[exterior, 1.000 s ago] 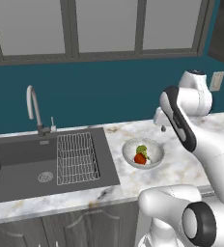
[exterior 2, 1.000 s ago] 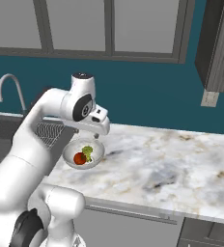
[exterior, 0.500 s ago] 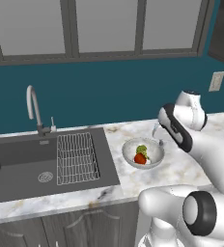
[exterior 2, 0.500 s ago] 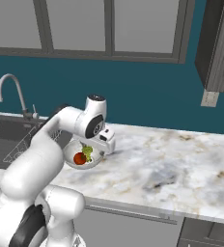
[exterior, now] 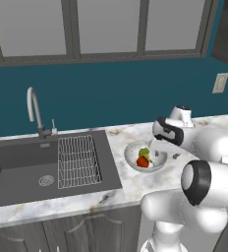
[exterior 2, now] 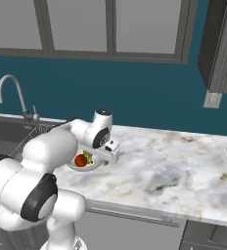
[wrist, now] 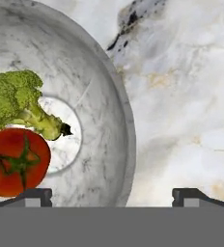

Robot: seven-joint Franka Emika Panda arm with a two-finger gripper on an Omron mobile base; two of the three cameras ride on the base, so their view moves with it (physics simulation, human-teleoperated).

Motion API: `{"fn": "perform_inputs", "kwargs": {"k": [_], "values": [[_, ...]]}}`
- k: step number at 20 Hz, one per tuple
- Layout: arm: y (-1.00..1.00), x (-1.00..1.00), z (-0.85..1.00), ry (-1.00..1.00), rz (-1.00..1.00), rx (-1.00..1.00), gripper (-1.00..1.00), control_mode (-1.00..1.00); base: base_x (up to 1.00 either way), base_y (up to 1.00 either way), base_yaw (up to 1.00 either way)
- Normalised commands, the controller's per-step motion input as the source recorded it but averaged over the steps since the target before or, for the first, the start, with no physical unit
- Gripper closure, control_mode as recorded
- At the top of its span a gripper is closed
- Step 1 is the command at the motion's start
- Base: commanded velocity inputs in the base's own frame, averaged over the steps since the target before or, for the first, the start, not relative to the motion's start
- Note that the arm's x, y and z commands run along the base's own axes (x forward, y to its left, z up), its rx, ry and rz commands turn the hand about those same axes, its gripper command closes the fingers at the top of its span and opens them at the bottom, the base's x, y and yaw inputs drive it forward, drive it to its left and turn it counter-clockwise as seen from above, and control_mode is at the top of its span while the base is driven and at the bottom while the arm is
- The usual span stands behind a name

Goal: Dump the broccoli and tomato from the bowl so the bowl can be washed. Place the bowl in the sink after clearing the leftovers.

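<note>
Since a second ago the arm has folded down from above the worktop, bringing the two-finger gripper low over the right rim of the shallow round white-grey speckled bowl. Its dark fingers stand wide apart with nothing between them, one tip over the bowl's inside, the other over bare marble, so the rim lies between them. In the bowl, the small round glossy red tomato touches the lumpy yellow-green broccoli. The white marble worktop is open to the right. Left of the bowl lies the large dark grey recessed sink with wire rack and curved silver faucet.
</note>
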Motion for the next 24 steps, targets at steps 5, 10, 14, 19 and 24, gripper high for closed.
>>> {"fn": "perform_inputs", "kwargs": {"k": [5,10,14,19,24], "values": [[0.00,0.23,-0.47,0.00,-0.01,0.01,-1.00,-1.00,0.00,0.00,0.00],[0.00,0.04,-0.21,-0.01,0.00,0.03,1.00,-1.00,0.00,0.00,0.00],[0.00,0.00,0.00,0.00,0.00,0.00,1.00,-1.00,0.00,0.00,0.00],[0.13,-0.06,0.12,-0.07,-0.01,0.02,1.00,-1.00,0.00,0.00,0.00],[0.62,-0.31,0.69,-0.37,-0.07,0.05,1.00,-1.00,0.00,0.00,0.00]]}}
